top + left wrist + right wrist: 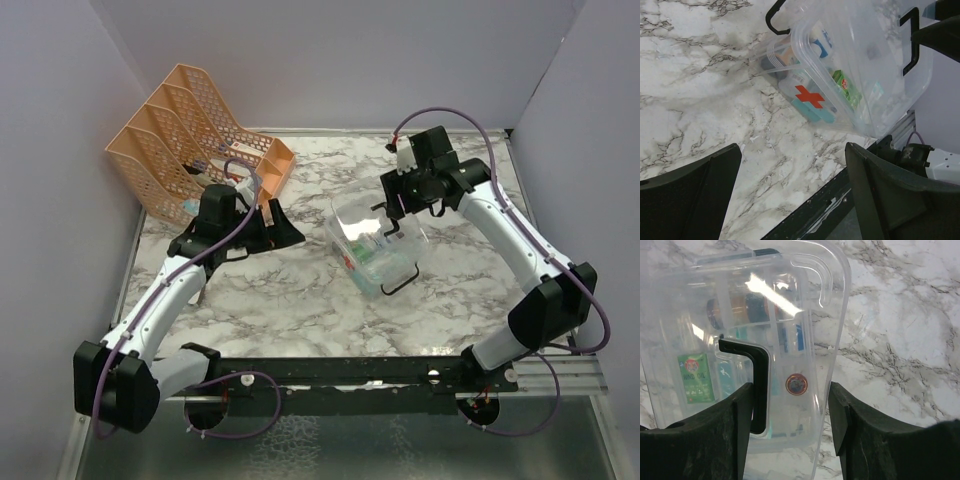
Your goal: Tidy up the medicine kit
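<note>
Kit: small clear plastic medicine kit [740,315], black handle [760,380]
Right gripper [790,388]: black fingers [700,440] flank handle, lid edge
Surface: white marble table [900,340]

The left gripper [792,192] has its fingers [690,195] wide apart, while the right gripper [790,405], on a bent arm, points down with fingers halfway apart, opening.
</note>
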You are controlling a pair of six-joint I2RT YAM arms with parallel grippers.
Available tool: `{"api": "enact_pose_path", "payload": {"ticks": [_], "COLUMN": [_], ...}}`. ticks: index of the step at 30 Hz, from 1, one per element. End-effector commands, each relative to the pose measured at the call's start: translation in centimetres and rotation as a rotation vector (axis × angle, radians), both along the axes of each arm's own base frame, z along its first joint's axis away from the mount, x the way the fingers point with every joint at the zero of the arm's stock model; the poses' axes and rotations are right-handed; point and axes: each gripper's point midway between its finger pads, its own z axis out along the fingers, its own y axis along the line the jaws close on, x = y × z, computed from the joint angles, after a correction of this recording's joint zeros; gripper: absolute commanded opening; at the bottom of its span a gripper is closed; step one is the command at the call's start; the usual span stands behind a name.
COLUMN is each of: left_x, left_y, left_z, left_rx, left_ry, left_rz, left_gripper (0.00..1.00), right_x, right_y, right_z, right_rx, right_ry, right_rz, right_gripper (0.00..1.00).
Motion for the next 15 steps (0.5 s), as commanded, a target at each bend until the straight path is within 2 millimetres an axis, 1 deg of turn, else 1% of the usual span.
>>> {"api": "enact_pose_path", "payload": {"ticks": [1, 6, 8, 12, 15], "left_x": [0.6, 0.5, 0.6, 0.5, 0.5], "left_y": [-1.2, -2.4, -2.9, -3.4, -3.7], "left_z": [0.7, 0.3, 0.0, -0.4, -0.5], "left_rx": [-0.051, -0.082, -0.09, -0.089, -0.088], "left_ry": [-0.028, -0.011, 0.003, 0.017, 0.019], "left_rz": [-0.021, -0.034, -0.039, -0.046, -0.042], "left_gripper": [0.88, 0.88, 0.88, 0.88, 0.88], "right_x": [-0.2, -0.3, 0.0, 0.3, 0.6], "right_y": [0.6, 1.5, 1.8, 1.6, 1.4], "right_z": [-2.1, -2.9, -3.5, -4.4, -4.4], "right_rx": [-0.016, -0.006, -0.011, -0.039, -0.058], "right_ry": [0.067, 0.089, 0.102, 0.113, 0.09], "right_rz": [0.087, 0.173, 0.201, 0.219, 0.241], "right_gripper": [0.56, 0.57, 0.57, 0.57, 0.58]}}
